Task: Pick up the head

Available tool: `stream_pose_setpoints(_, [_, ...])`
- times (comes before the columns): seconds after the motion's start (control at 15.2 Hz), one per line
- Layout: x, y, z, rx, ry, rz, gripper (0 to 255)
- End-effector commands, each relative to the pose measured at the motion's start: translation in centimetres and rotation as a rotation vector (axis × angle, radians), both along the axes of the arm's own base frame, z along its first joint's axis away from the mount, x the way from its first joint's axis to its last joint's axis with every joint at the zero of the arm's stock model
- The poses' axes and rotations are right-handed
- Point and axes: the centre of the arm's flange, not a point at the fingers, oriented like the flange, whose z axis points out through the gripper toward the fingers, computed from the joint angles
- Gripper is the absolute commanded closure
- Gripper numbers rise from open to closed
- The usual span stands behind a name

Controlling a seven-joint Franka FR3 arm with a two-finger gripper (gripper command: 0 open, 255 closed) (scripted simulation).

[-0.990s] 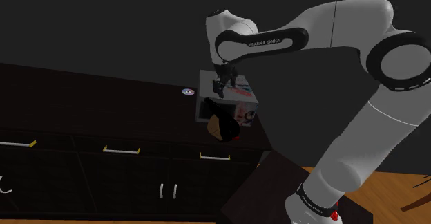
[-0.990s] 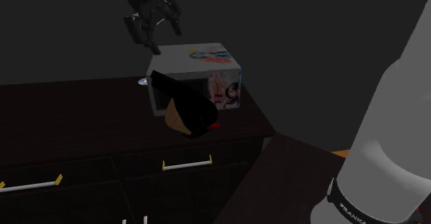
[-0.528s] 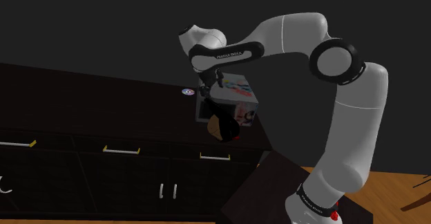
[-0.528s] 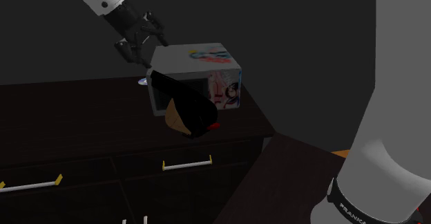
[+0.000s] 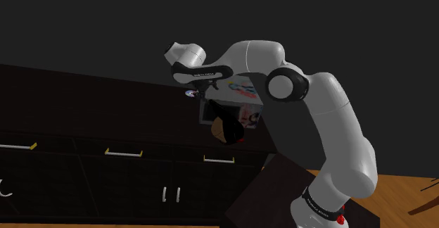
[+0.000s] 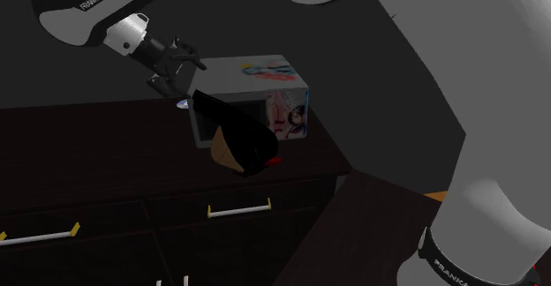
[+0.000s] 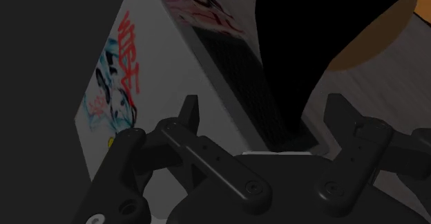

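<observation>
Hovering gripper (image 6: 179, 71): above the cabinet (image 6: 88, 143) top, just off the box's upper corner, touching nothing. The fingers (image 7: 190, 115) stand wide apart with nothing clasped.
Head (image 6: 243, 143): black hair, tan face, lying on the cabinet top and leaning against the box's front. It sits at 5 o'clock from the gripper in both exterior views, near but apart.
Why it rests so: my read is that the box props it, so it sits tilted with the hair side up.
Why the gripper is wide: judged as pre-grasp. The opening has to span the head, and the descent has to clear the box corner.
Box (image 6: 265, 77): white, printed graphics on top and front, closed. I can't tell what is inside.
Wrist view: the box's white side and dark front panel run up between the fingers.
Disc (image 6: 182, 104): small, flat on the cabinet top at 9 o'clock from the box and 6 o'clock from the gripper.
Drawers: shut, with pale handles (image 6: 237, 210); contents hidden.
Risk: the rounded head may roll off its prop if nudged.
</observation>
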Motion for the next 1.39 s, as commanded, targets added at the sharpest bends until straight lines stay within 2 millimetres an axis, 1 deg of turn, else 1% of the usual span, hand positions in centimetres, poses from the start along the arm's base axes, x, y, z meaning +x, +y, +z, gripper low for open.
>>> stream_pose_setpoints(0.0, [0.8,-0.2,-1.6,-0.019,0.009,-0.005,0])
stream_pose_setpoints(0.33, [0.8,-0.2,-4.3,-0.019,0.009,-0.005,0])
stream_pose_setpoints(0.4, [0.8,-0.2,-5.1,-0.019,0.009,-0.005,0])
stream_pose_setpoints(0.53, [0.8,-0.2,-5.1,-0.019,0.009,-0.005,0])
stream_pose_setpoints(0.59, [0.8,-0.2,-5.2,-0.019,0.009,-0.005,255])
stream_pose_setpoints(1.19, [0.8,-0.2,-5.1,-0.019,0.009,-0.005,255])
stream_pose_setpoints(1.32, [0.8,-0.2,-4.1,-0.019,0.009,-0.005,255])
